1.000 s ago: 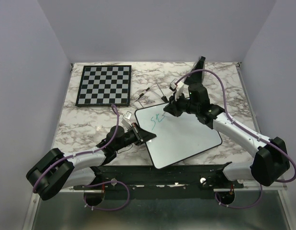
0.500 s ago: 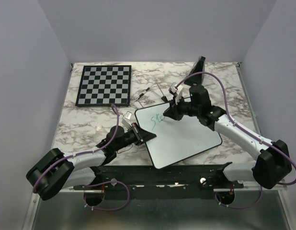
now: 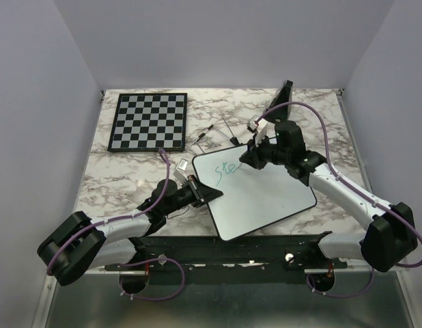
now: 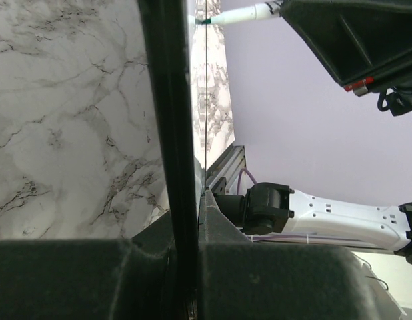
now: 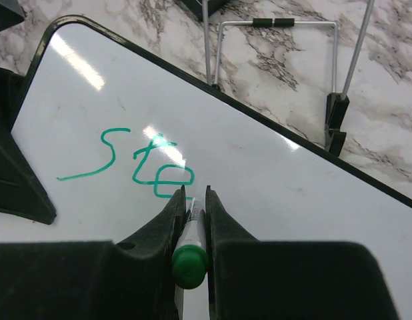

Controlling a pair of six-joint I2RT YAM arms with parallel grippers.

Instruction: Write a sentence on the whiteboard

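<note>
The whiteboard (image 3: 265, 195) is held up above the marble table, white with a thin black rim; it fills the right wrist view (image 5: 273, 193). Teal-green letters "Ste" (image 3: 229, 168) stand near its far left corner, and show in the right wrist view (image 5: 146, 163). My right gripper (image 3: 246, 158) is shut on a white marker with a green end (image 5: 191, 257), tip down on the board just right of the "e". My left gripper (image 3: 209, 193) is shut on the whiteboard's left rim (image 4: 173, 120), seen edge-on in the left wrist view.
A black-and-white chessboard (image 3: 149, 121) lies at the far left. A wire stand (image 3: 228, 134) sits just beyond the whiteboard, also in the right wrist view (image 5: 279, 47). A dark object (image 3: 285, 92) stands at the far middle-right. Table edges run left and right.
The right gripper moved right along the board with the marker. The writing grew from "St" to "Ste". The left arm has not moved.
</note>
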